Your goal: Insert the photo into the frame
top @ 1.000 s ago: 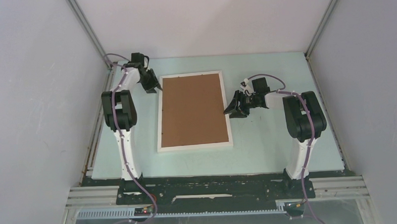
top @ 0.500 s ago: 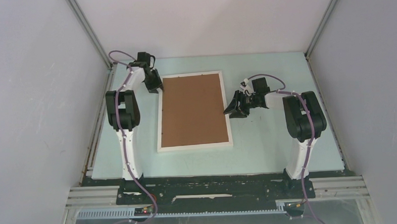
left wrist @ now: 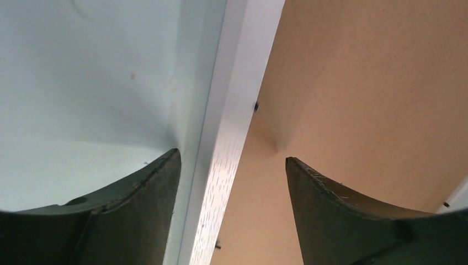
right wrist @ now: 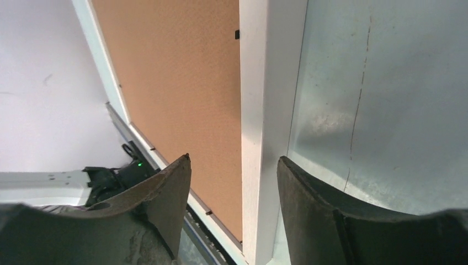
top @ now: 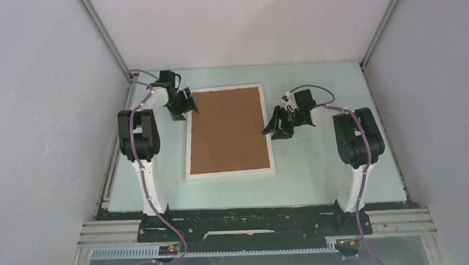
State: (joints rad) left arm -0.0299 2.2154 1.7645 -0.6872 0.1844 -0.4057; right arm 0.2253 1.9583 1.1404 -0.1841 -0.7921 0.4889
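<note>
Astride rails of the frame (top: 229, 172), left tool (top: 183, 110) and right tool (top: 272, 131) gape, seemingly gripping nothing.

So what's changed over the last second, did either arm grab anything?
The left gripper moved a little, from beside the frame to straddling its left rail with jaws open. The right gripper barely shifted, jaws open astride the right rail. Nothing was picked up. The frame and its brown backing board lie where they were.

Your frame (top: 230, 172) lies flat on the table (top: 329, 176), brown backing board (top: 228, 130) up. Your left gripper (top: 183, 106) is at its far-left corner, your right gripper (top: 275, 128) beside its right edge.
</note>
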